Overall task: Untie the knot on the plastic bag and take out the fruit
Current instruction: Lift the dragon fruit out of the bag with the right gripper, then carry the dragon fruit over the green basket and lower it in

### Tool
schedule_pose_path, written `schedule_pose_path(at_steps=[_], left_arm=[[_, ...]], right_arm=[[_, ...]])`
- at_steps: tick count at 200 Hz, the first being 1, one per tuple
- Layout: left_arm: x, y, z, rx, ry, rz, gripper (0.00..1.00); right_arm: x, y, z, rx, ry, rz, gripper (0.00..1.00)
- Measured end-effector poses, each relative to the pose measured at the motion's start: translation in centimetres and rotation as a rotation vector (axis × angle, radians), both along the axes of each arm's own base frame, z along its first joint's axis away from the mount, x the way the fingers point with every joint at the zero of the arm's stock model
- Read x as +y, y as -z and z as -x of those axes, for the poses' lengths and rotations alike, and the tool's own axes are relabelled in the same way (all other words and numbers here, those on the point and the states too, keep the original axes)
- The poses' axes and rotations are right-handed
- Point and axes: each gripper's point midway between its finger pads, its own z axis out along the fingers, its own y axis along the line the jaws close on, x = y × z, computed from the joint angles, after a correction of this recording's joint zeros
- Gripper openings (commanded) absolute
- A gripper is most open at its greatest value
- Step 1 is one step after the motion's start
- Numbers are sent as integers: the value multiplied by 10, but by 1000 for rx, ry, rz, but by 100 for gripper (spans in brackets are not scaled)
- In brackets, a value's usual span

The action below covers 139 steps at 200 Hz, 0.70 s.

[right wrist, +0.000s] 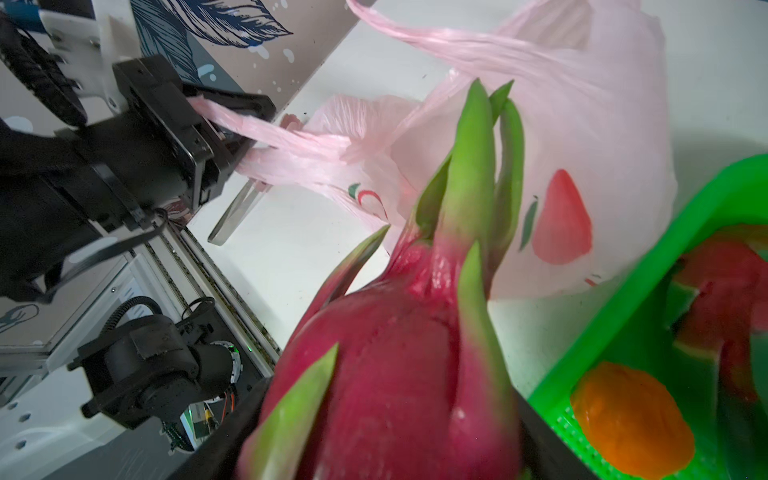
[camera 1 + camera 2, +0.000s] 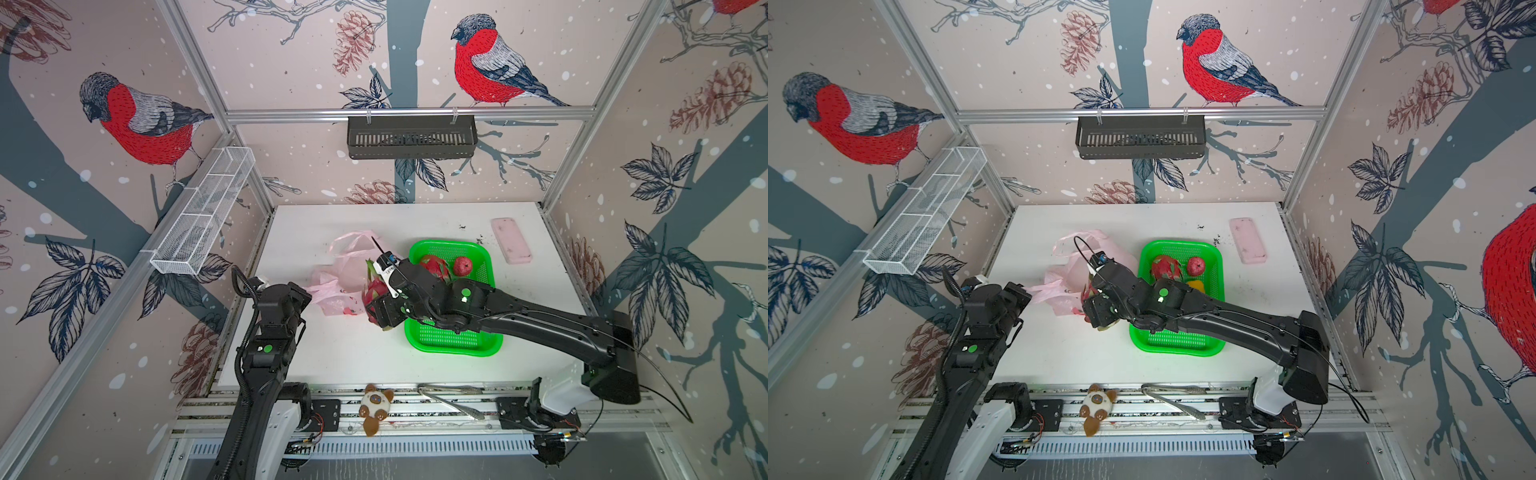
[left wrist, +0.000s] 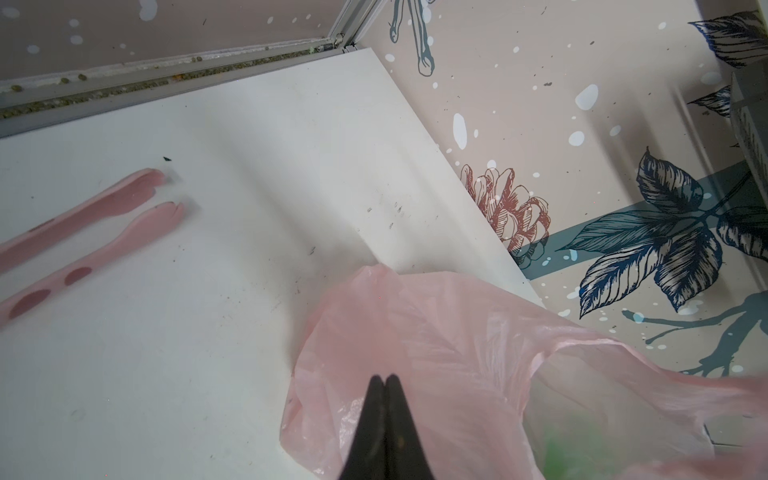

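The pale pink plastic bag (image 2: 347,276) lies slack on the white table, left of centre in both top views. My left gripper (image 3: 384,379) is shut on one of its handles, which is stretched taut toward it (image 1: 291,139). The knot does not show in any view. My right gripper (image 1: 386,415) is shut on a magenta dragon fruit (image 2: 373,291) with green-tipped scales, held between the bag and the green basket (image 2: 453,345). In the basket lie another dragon fruit (image 2: 434,266), a small red round fruit (image 2: 462,266) and an orange fruit (image 1: 631,419).
A flat pink slab (image 2: 511,241) lies at the table's back right. Metal tongs (image 2: 451,399) and a plush toy (image 2: 376,409) rest on the front rail. A black basket (image 2: 411,137) hangs on the back wall, and a white wire shelf (image 2: 203,212) on the left wall.
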Motion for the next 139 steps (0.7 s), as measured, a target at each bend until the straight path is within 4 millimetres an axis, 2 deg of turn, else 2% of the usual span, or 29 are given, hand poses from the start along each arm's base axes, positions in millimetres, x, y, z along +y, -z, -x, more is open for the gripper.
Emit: schedule_pose_path(at_steps=[33, 57, 88, 139], left_arm=[[7, 3, -6, 19, -10, -9, 0], [11, -4, -10, 2, -9, -22, 0], [8, -14, -13, -24, 18, -39, 0], [4, -18, -16, -21, 62, -63, 0]], right_arm=[[-27, 5, 10, 10, 12, 16, 34], [-49, 8, 11, 23, 68, 17, 34], [-85, 14, -6, 41, 236, 2, 34], [-150, 32, -29, 64, 536, -12, 34]])
